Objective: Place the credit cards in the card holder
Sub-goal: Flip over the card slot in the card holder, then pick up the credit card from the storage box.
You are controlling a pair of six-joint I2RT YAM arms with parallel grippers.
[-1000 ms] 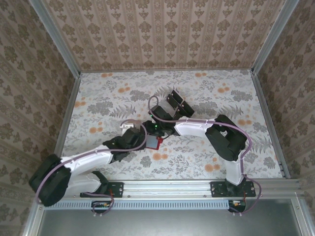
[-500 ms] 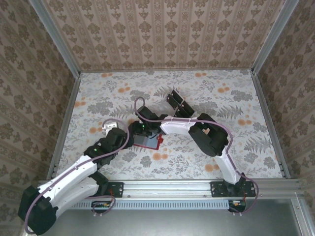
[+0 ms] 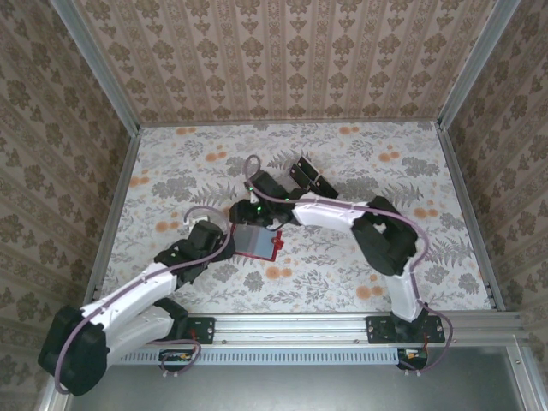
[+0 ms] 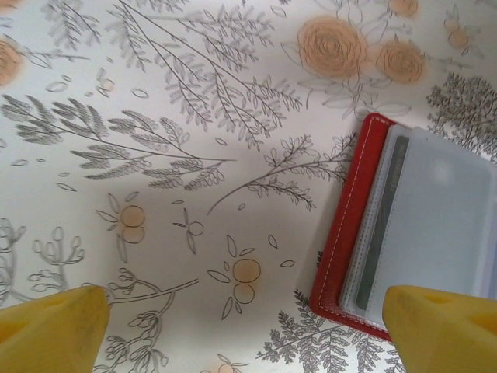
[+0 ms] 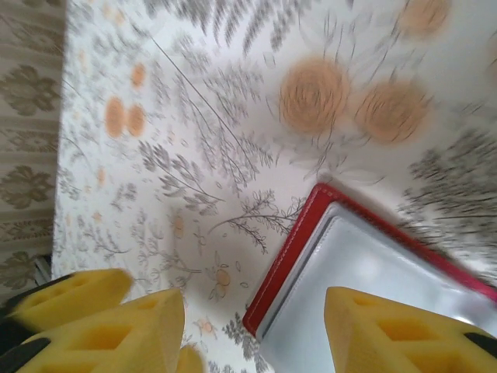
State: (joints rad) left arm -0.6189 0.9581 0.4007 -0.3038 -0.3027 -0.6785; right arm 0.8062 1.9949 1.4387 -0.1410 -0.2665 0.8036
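Note:
The card holder (image 3: 255,243) lies open on the floral table, red rim around a greyish clear-pocket face; its red edge (image 4: 342,241) shows in the left wrist view and its corner (image 5: 289,272) in the right wrist view. My left gripper (image 3: 223,233) hovers just left of it, open, yellow fingertips (image 4: 54,326) wide apart over bare table, nothing between them. My right gripper (image 3: 253,217) hangs over the holder's far left edge, open and empty, one pad (image 5: 404,334) above the grey face. Black credit cards (image 3: 297,169) (image 3: 318,184) sit behind the holder, apart from both grippers.
Patterned walls close the table on three sides, with metal rails (image 3: 111,214) along the edges. Both arms' bases sit on the near rail (image 3: 291,327). Bare floral tabletop (image 3: 171,171) spreads left of the holder, and more (image 3: 428,231) to its right.
The left arm swung out to the left and came back partway. The right gripper rose off the holder toward the back. The holder now shows its grey inner face.

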